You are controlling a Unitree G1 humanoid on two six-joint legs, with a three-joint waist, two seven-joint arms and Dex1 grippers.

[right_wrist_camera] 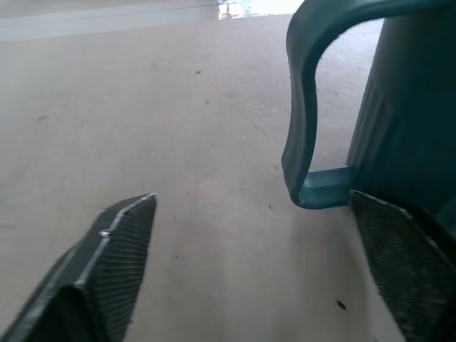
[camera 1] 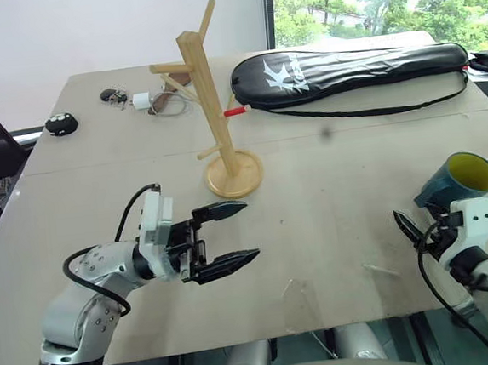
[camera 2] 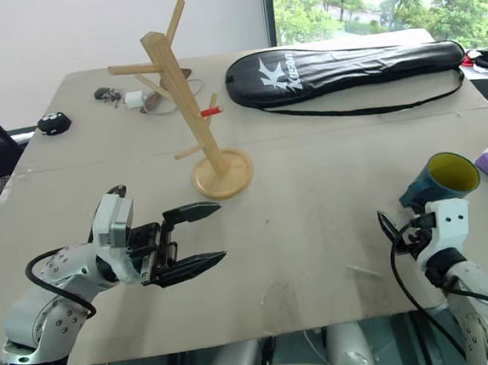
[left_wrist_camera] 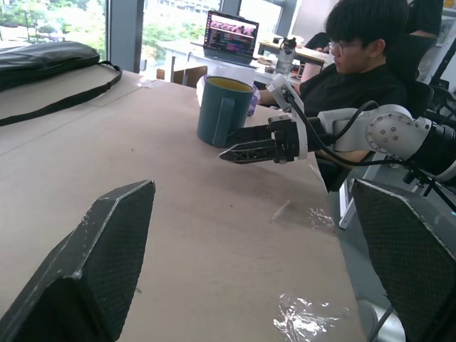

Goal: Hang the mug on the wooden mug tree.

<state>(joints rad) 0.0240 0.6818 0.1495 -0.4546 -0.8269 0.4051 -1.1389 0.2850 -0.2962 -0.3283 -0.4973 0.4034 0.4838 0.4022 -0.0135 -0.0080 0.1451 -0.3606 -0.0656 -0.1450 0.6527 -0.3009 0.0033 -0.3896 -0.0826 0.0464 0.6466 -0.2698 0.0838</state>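
Straddling the teal mug's point(right_wrist_camera: 399, 107) handle with my right gripper point(right_wrist_camera: 256, 235), jaws spread, no grip; left gripper point(camera 1: 231, 235) spread too.

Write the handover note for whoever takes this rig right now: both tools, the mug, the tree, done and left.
Left tool: open, holding nothing, above the table near the wooden mug tree.
Right tool: open at the mug, one finger by its handle; no grip yet.
Mug stands upright near the table's right edge; tree stands mid-table with bare pegs.
Done: approach.
Left: grasp, lift, hang.
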